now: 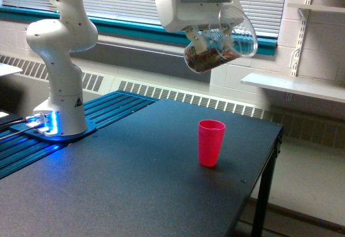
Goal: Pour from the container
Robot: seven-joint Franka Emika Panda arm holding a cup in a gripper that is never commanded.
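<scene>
Fingers [207, 36] of the gripper pinch the container [223, 42] in the upper middle of the frame, one dark fingertip showing against its clear wall. The container is tipped well over, its wide rim turned toward the right of the frame and its base toward the left. Brown, granular matter lies heaped in the low side of it, near the base, short of the rim.

Below it and well apart, slightly left of the rim, a pink cup [211, 142] stands upright on the dark surface [135, 188], mouth open upward. Clear air lies between container and cup.

The cup sits in the right part of the surface, near the right edge, which runs from the far corner at middle right down toward the bottom of the frame. Bare surface spreads wide to the left and front of the cup.

The arm's white base [60, 118] stands at the left on blue ribbed panels, lit blue at its foot. A white shelf [294, 86] juts out at the right, level with the space under the container.
</scene>
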